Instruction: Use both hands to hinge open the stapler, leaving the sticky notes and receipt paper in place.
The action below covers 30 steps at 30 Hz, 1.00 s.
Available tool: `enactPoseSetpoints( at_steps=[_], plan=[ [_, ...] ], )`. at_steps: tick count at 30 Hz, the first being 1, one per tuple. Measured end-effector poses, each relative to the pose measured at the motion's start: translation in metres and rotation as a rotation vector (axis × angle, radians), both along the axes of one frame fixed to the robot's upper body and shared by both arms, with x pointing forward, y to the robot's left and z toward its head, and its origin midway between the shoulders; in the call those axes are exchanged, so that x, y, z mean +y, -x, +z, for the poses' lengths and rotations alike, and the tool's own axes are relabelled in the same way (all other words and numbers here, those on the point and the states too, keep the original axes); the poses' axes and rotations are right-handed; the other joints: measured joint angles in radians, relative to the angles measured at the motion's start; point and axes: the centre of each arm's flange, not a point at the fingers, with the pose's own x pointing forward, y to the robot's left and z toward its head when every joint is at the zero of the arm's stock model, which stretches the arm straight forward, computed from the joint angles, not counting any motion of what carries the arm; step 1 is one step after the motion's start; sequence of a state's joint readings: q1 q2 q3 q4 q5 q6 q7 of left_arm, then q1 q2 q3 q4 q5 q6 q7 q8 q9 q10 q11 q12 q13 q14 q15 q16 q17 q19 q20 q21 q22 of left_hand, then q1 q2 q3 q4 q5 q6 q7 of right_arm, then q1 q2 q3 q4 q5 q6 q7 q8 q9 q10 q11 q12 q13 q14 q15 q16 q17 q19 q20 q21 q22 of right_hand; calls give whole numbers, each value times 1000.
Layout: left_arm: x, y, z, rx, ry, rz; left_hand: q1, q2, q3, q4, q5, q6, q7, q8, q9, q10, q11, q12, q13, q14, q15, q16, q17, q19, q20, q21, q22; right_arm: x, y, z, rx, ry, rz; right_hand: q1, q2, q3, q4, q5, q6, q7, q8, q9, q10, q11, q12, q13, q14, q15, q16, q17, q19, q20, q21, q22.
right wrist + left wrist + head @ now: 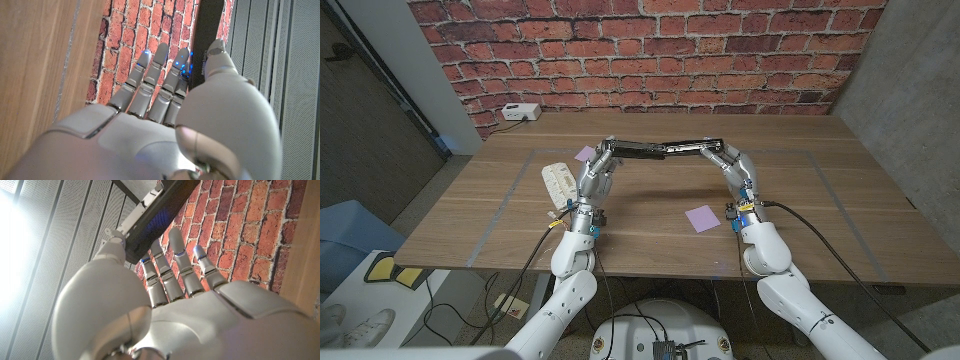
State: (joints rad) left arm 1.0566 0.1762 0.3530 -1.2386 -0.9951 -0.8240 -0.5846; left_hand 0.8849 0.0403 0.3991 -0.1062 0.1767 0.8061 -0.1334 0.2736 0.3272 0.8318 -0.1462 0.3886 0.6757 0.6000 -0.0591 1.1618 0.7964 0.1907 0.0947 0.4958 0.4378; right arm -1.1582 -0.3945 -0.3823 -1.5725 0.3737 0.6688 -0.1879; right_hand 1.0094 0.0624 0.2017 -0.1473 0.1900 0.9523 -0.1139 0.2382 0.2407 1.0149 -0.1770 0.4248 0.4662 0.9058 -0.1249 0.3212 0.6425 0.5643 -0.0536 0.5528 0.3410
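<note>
I see the wooden table [650, 240] in front of a brick wall [650, 50], and I take the stapler [660, 149] as my landmark. The stapler is hinged open nearly flat into one long dark bar, lifted off the table toward its far middle.

My left hand [597, 176] grips the stapler's left end; in the left wrist view its fingers [177, 267] reach up against the dark body [160, 210] and the thumb presses the metal side, so the hand is closed around it. My right hand [735, 170] holds the stapler's right end; in the right wrist view its fingers [155, 85] and thumb close on the dark bar [207, 30].

The receipt paper [560, 183] lies flat on the table, nearer me than the stapler's left end and just left of my left hand. One purple sticky note [701, 217] lies nearer me than the stapler's right half, just left of my right wrist. A second purple sticky note [585, 154] lies just beside the stapler's left end. A white power strip [519, 112] sits well beyond the stapler's left end, by the wall.
</note>
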Motion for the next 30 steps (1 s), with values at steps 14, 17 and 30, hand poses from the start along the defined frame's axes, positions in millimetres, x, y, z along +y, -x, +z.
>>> enactPoseSetpoints(
  at_steps=[14,17,30],
  plan=[
    [5,-4,-2,-2,7,-27,21,21,0,0,-1,1,-1,-6,0,0,0,-7,-1,-5,6,11,-5,0,0,4,0,6,3,2,7,-9,17,-4,4,0,0,0,2,1,0,6,0,0,0,0,0,0,0,0,-7,4,8,0],
    [5,-4,-3,-4,6,-40,21,21,0,0,-2,1,-1,-6,0,0,0,-7,-1,-5,6,11,-5,0,0,4,0,9,6,3,2,-12,24,-5,5,0,0,0,2,1,0,7,0,0,0,0,0,0,-4,0,-9,2,8,0],
    [18,-9,8,-29,8,-51,20,21,0,0,1,15,-16,-3,0,0,0,-11,-2,-7,4,19,-13,-4,4,7,0,18,6,1,34,-8,-4,-6,6,7,0,0,2,1,0,5,0,0,0,0,2,2,-7,4,-9,2,17,0]
  ],
)
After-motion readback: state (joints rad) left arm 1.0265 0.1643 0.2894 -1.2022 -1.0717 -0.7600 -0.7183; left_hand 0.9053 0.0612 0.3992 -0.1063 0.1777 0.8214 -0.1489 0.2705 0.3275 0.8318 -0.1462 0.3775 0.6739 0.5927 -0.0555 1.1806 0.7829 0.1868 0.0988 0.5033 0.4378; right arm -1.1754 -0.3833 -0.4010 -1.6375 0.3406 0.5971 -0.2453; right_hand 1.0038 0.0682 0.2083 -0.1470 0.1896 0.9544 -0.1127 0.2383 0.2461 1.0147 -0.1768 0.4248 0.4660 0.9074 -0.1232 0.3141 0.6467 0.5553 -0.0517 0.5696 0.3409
